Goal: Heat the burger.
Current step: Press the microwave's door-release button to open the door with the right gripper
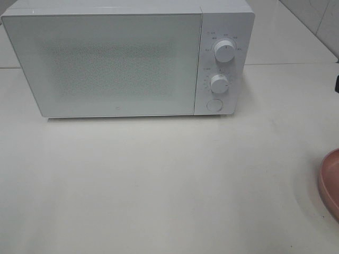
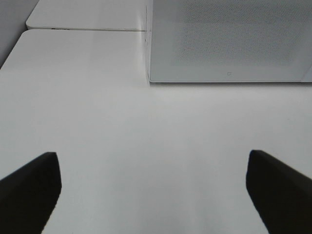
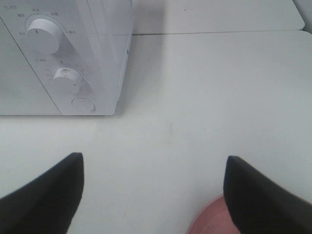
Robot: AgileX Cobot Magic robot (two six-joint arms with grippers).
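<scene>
The microwave [image 1: 106, 63] is shut, contents hidden. The pink plate [image 1: 331, 182] is cropped at near right, by the released right tool [image 3: 153, 157]. The left tool [image 2: 151, 156] is released. The burger cannot be located.

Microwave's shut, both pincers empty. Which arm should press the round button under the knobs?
Right, likely. The right pincer, open, faces the button at the right end of the microwave. The left pincer faces only the plain door, farther from that button.
</scene>
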